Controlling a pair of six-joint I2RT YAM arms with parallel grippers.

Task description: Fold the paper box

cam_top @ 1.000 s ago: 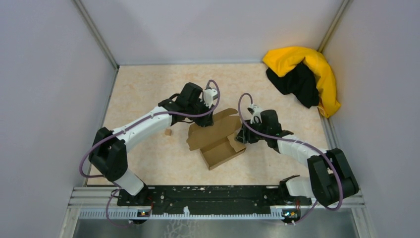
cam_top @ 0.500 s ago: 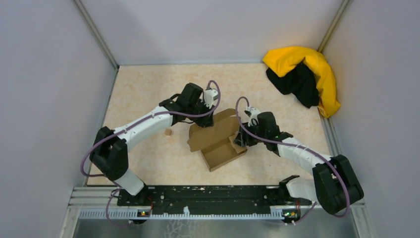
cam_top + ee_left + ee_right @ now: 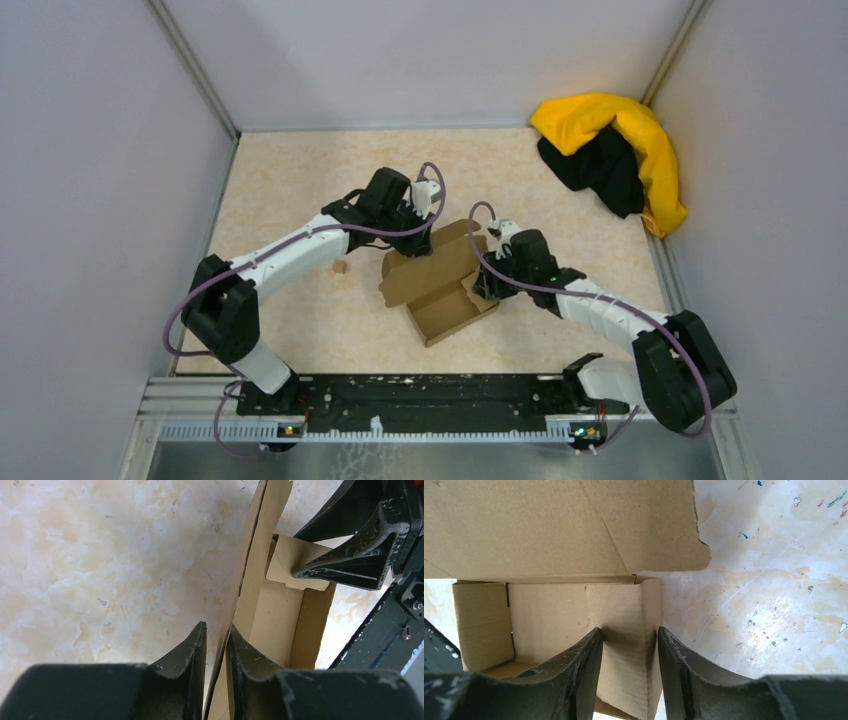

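Box (image 3: 445, 305) sits mid table (image 3: 300, 180), half done: tray walls up, lid (image 3: 430, 265) open. Left gripper (image 3: 216, 630) pinches lid; right gripper (image 3: 626, 635), part-open, pushes side wall (image 3: 624, 607). Lid held still.

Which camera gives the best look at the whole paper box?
Top external: the paper box shows whole, tray open and lid panel raised. Left wrist sees one panel edge-on plus some interior; right wrist sees much of the lid panel, the tray interior and both side walls up close.
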